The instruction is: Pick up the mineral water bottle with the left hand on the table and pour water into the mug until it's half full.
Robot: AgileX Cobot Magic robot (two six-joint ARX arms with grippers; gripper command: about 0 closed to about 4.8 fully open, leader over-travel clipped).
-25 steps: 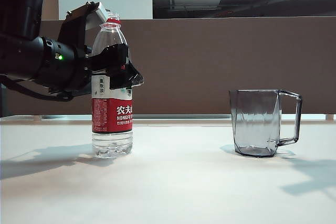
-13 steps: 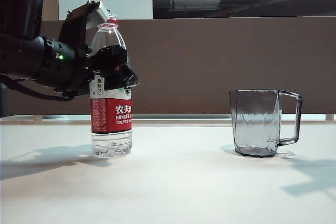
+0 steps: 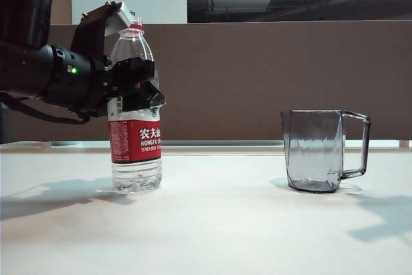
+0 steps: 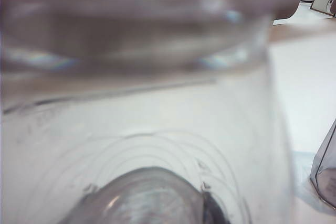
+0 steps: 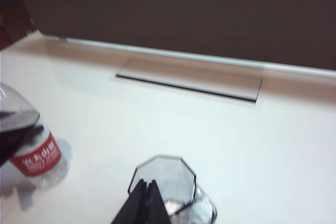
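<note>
The mineral water bottle (image 3: 135,140) stands upright on the white table (image 3: 225,223) at the left, with no cap above its red neck ring. My left gripper (image 3: 138,85) reaches in level from the left and is shut on the bottle just above the red label. In the left wrist view the clear bottle (image 4: 147,129) fills nearly everything and hides the fingers. The grey faceted mug (image 3: 315,149) stands well to the right, its handle on the right. In the right wrist view my right gripper (image 5: 146,200) hangs shut over the mug (image 5: 168,182), away from the bottle (image 5: 37,156).
A brown partition (image 3: 270,75) runs along the table's far edge. A flat rectangular cover plate (image 5: 189,80) lies flush in the tabletop near that edge. A sliver of the mug (image 4: 326,177) shows past the bottle in the left wrist view.
My left gripper's fingers have closed in on the bottle. The bottle has shifted slightly left and its label has turned. The mug has not moved.
</note>
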